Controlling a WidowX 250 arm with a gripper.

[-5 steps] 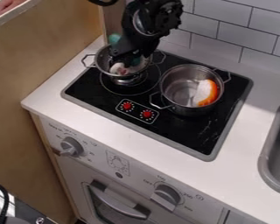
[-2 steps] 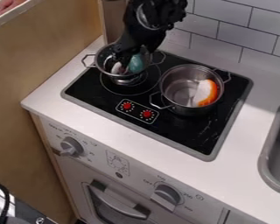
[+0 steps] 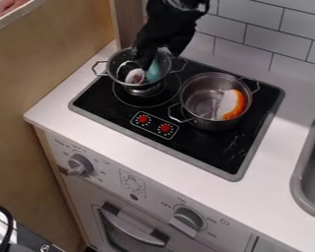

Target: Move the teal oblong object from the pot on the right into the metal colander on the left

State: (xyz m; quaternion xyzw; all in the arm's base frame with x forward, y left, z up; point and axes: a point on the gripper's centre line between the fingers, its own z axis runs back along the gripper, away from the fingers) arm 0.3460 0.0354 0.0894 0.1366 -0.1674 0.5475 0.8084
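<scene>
Here at the upper left of the frame, the black gripper [image 3: 145, 63] is down at the left pot [image 3: 110, 69], its tip at the mouth of it. How far open the gripper is, I can't tell from this angle, nor whether it has hold of anything. Right by it, inside that same pot, there's a teal thing [image 3: 153, 74], with a whitish-pink thing [image 3: 135, 76] just to its left in the frame.

Over to the upper right of centre sits the second pot [image 3: 216, 124], with an orange-and-white piece [image 3: 232, 104] inside, against its right-hand side. Both pots are on the black cooktop [image 3: 206, 150], and two red knobs [image 3: 143, 119] show in front of them.

Around the cooktop runs the white counter [image 3: 101, 135], with a grey sink [image 3: 298, 183] at the right edge, white tiles [image 3: 272, 37] at the upper right, and an oven handle [image 3: 130, 226] down at the bottom.
</scene>
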